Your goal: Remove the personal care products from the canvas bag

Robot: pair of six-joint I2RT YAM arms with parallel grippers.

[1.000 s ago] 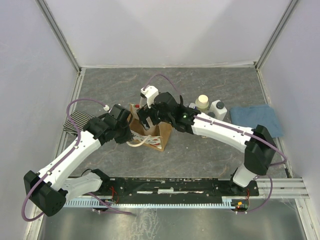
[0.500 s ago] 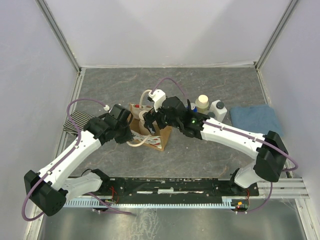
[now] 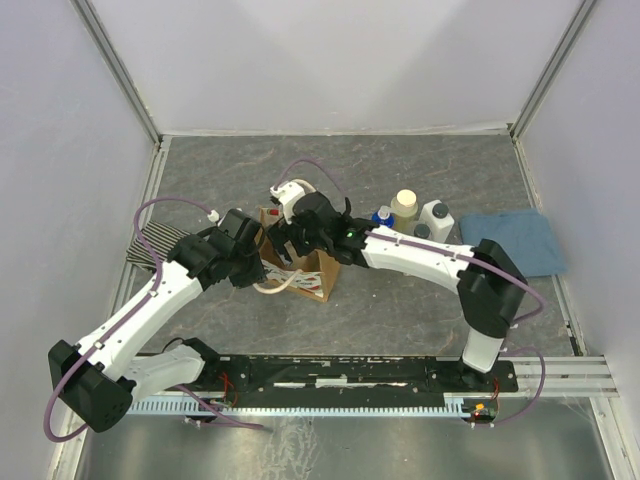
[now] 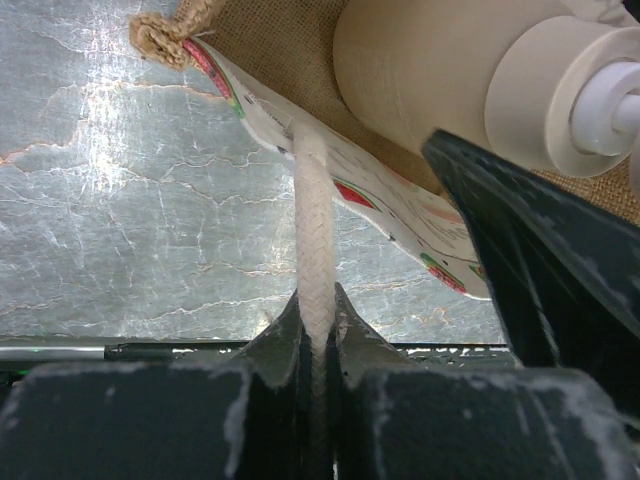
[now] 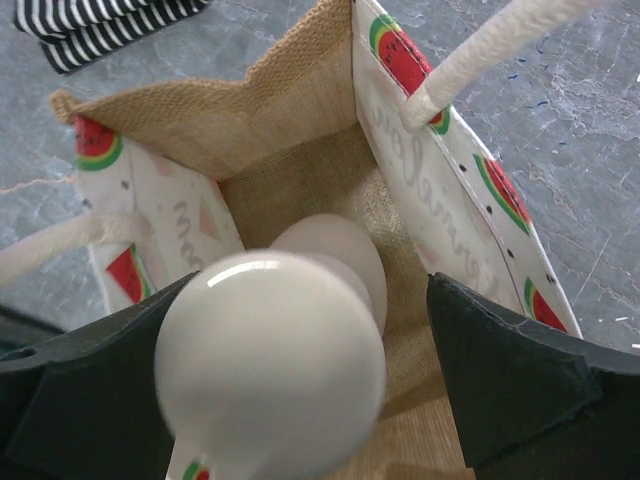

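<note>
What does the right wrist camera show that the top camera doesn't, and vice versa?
Only right wrist: the inside of the bag, with a pump bottle between the fingers of the open right end effector. Only top: other bottles standing on the table right of the bag, and a blue cloth beyond them. Both: the bag and the striped cloth.

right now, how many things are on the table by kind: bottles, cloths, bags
bottles: 5 (pale yellow bottle, blue-capped bottle, white bottle and grey-capped bottle out on the table; pump bottle inside the bag)
cloths: 2 (blue cloth, striped cloth)
bags: 1 (canvas bag)
total: 8
</note>
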